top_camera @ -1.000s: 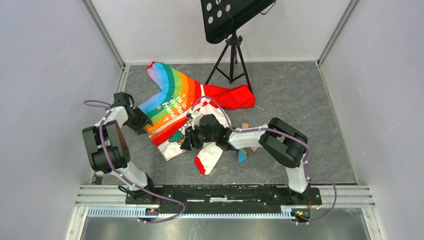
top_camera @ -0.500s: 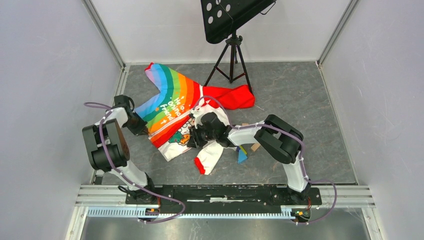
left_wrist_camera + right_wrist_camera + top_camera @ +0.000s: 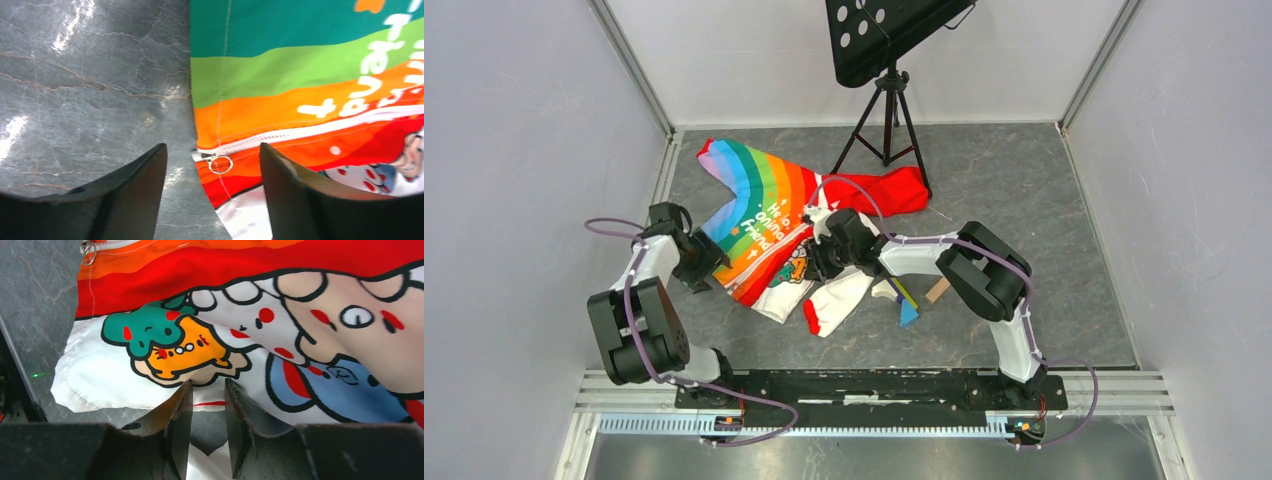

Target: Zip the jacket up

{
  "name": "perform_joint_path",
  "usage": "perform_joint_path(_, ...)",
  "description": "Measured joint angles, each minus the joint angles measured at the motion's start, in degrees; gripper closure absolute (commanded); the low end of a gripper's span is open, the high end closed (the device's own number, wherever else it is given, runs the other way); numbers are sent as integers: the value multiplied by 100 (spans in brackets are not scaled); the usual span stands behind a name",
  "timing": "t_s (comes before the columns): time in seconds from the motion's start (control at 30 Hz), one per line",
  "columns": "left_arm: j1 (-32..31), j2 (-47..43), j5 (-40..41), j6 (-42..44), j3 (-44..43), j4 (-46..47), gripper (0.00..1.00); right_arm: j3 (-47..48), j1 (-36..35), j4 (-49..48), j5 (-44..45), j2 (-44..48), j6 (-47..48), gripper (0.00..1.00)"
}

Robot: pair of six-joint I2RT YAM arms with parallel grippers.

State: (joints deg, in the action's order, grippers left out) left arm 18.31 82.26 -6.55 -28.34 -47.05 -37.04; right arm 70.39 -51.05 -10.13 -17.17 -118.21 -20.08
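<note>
A small white fabric jacket (image 3: 764, 215) with a cartoon print, a rainbow-striped panel and a red sleeve lies spread on the grey stone-patterned table (image 3: 1024, 180), left of the middle. The rainbow panel reaches to the far left. The red sleeve (image 3: 884, 192) points right, toward the feet of a black music stand (image 3: 886, 30) at the far side. A white sleeve with a red cuff (image 3: 812, 318) trails toward the near edge.

My left fingers (image 3: 212, 150) hover at the jacket's left hem, spread wide and holding nothing. The small silver ring of the zipper pull (image 3: 220, 163) lies on the cloth between them, at the end of the white zip line, and neither finger touches it.

My right fingers (image 3: 207, 385) sit on the white printed part near the jacket's middle. They are drawn almost together, and a fold of the white cloth sits in the narrow slit between them.
</note>
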Motion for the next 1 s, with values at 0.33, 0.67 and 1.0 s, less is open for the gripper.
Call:
perform_joint_path(0.33, 0, -527, -623, -271, 173, -17, 16, -15, -302, 48, -144, 466, -61, 42)
perform_joint_path(0.67, -4, -896, -382, -245, 26, -142, 15, 649, -1252, 44, 1003, 299, 938, 17)
perform_joint_path(1.0, 0, -684, -348, -249, -26, -55, 16, 2055, -2059, 461, 2562, -763, 2190, 19)
